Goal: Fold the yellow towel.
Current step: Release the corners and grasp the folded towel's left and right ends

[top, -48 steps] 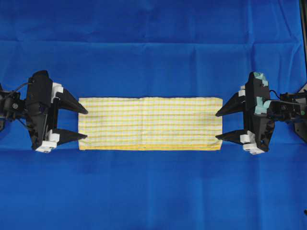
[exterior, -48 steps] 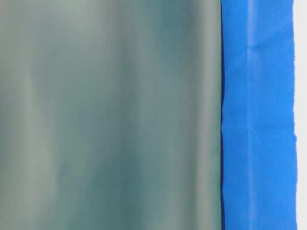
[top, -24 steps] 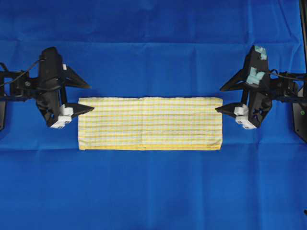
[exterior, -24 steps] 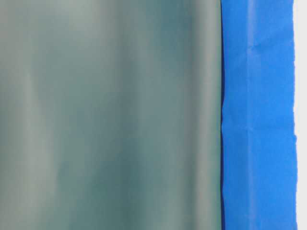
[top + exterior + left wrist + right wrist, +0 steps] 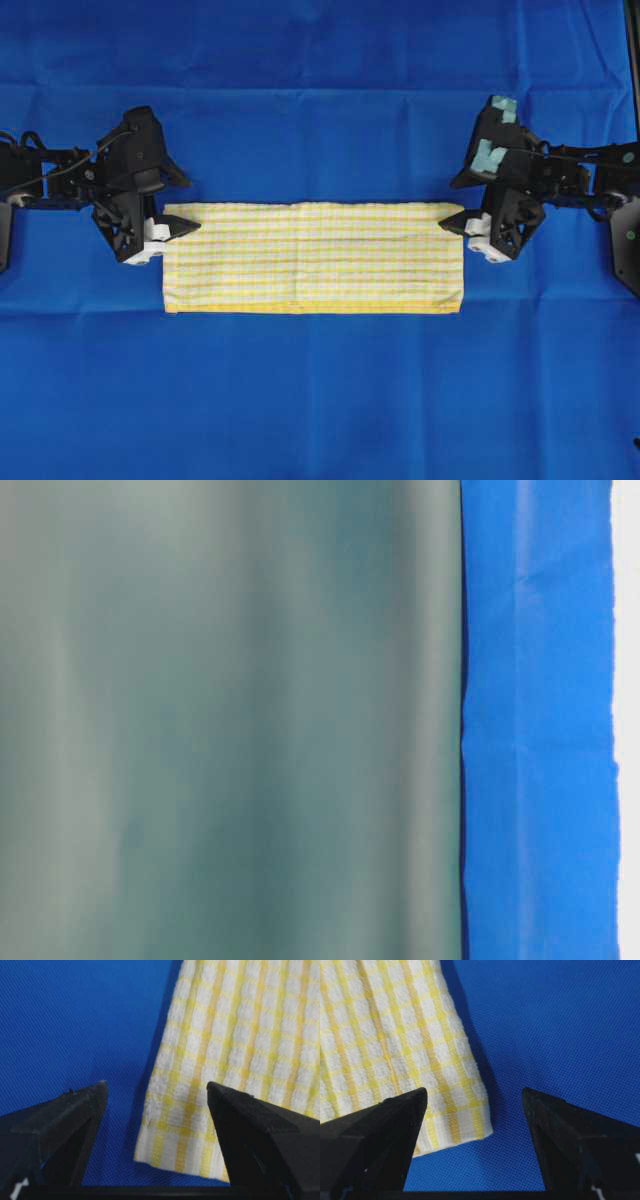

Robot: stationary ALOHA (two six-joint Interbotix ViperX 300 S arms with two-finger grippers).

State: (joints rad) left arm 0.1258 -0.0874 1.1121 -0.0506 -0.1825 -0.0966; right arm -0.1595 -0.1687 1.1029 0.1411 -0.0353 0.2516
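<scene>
Yellow towel [image 5: 313,258] lies flat mid-desk on the blue cloth [image 5: 320,400], folded into a long strip running 9 to 3 o'clock, hem edge along its 6 o'clock side. Left pincer [image 5: 180,205] sits at the strip's 9 o'clock end by the upper corner, jaws released and wide; left wrist view shows the corner of the towel [image 5: 235,1060] between the two fingers, one finger [image 5: 260,1135] over the fabric, nothing gripped. Right pincer [image 5: 452,205] mirrors it at the 3 o'clock end, also released, straddling the corner [image 5: 395,1045]. Table-level view is a blurred grey-green surface plus a blue strip; nothing useful there.
</scene>
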